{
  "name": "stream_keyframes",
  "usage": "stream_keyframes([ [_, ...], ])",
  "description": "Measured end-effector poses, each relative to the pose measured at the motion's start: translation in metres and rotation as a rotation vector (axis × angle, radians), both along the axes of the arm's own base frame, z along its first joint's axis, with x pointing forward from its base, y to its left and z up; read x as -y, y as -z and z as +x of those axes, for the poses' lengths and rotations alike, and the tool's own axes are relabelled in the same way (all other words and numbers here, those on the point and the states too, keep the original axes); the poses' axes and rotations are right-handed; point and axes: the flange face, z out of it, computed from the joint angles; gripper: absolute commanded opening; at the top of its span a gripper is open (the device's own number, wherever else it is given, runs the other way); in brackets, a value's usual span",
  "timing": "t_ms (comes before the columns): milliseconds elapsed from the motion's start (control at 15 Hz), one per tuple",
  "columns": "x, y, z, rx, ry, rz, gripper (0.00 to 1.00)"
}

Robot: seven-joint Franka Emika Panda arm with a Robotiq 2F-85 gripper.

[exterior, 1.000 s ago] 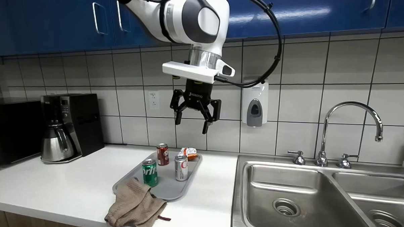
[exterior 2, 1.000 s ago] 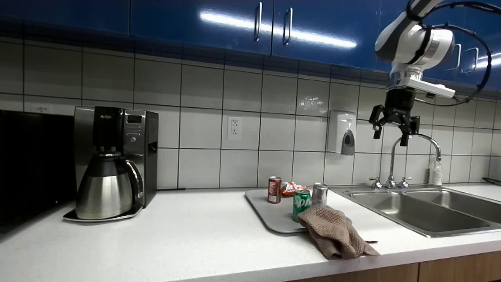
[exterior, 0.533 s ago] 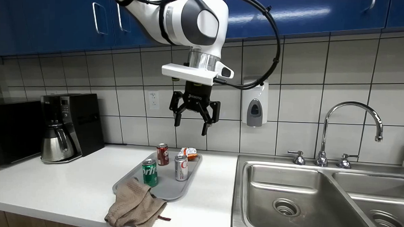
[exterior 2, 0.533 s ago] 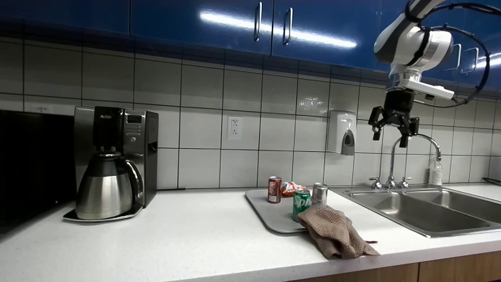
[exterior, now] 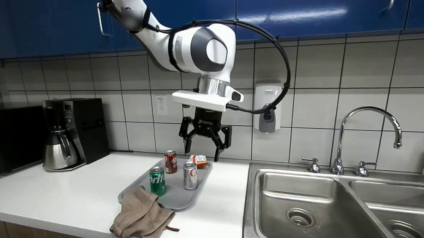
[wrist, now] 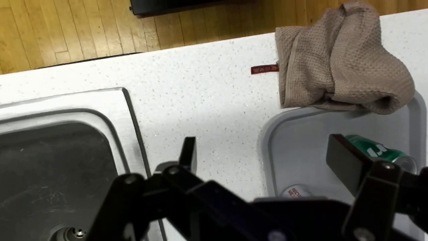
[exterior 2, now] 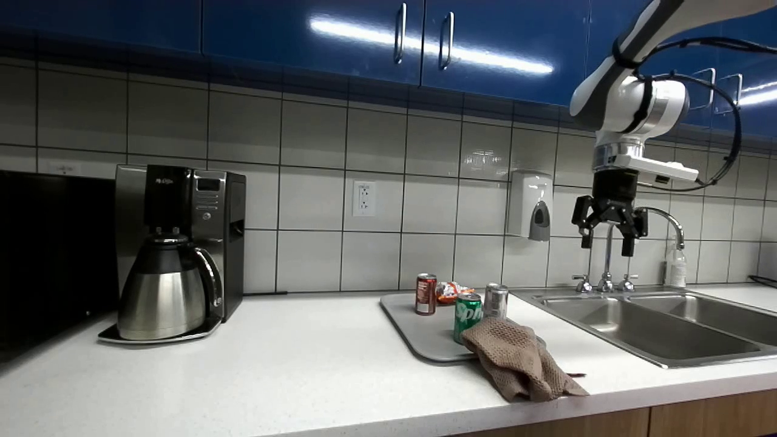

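Two slim black fingers [exterior: 217, 153] are spread wide apart in the middle of an exterior view, and nothing is held between them. Lower and a bit left, a silver round metal can [exterior: 190, 176], a green round metal can [exterior: 157, 181] and a dark red round metal can [exterior: 171, 162] are stood on a flat grey plastic tray [exterior: 176, 199]. A reach seems to be in hand; for any grip, the fingers would have to be brought lower.

Free passage is left over the counter [exterior: 225, 198] between tray [exterior: 176, 199] and sink [exterior: 328, 207], while low movement across the tray is hindered by a green can [exterior: 157, 182], silver can [exterior: 190, 177], red can [exterior: 170, 162], packet [exterior: 200, 162] and towel [exterior: 143, 215].
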Motion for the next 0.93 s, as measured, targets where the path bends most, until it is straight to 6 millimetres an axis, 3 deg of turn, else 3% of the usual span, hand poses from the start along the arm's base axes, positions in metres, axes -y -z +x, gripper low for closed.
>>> stream_keyframes([
  [467, -0.004, 0.046, 0.025, 0.045, -0.037, -0.061, 1.0],
  [933, -0.039, 0.044, 0.059, 0.149, -0.111, -0.101, 1.0],
])
